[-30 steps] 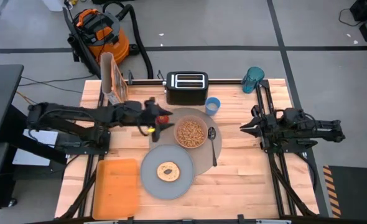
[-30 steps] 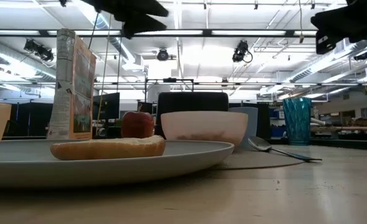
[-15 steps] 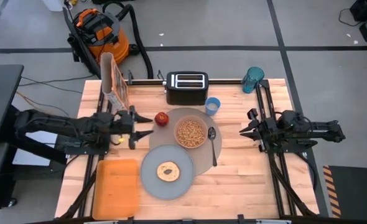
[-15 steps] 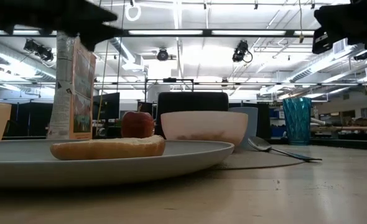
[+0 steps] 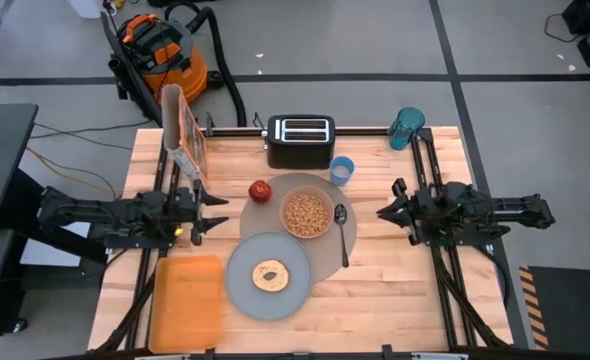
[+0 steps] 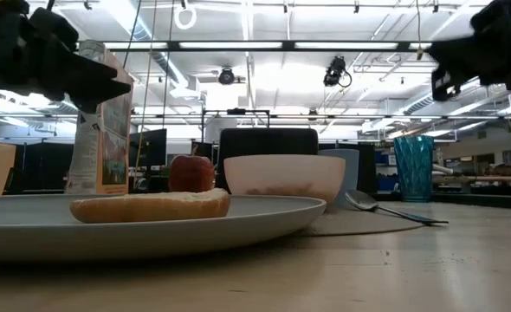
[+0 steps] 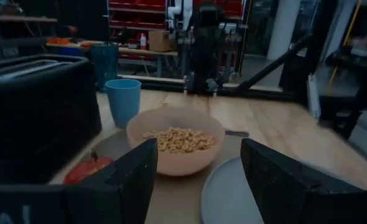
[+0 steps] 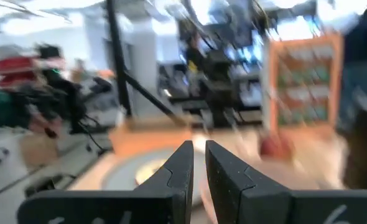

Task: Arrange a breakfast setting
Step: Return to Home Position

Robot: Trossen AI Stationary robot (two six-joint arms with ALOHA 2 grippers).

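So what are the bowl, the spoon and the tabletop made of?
Bowl: smooth, matte pink with no glare. It could be plastic or ceramic, I can't say which. Spoon: metal, likely steel, since it shines grey with bright glints. Tabletop: pale wood, with joined strips and grain showing, perhaps lightly sealed.

No words, brand names or numbers can be read anywhere. The cereal box (image 6: pixel 102 130), standing at the far left of the table, carries coloured print on its face, but the lettering is too small and blurred to make out. The orange vacuum cleaner (image 5: pixel 161 48) on the floor beyond the table's far left corner has markings that cannot be read. A yellow-and-black striped marking (image 5: pixel 531 296) lies on the floor to the near right of the table; it bears no legible characters.
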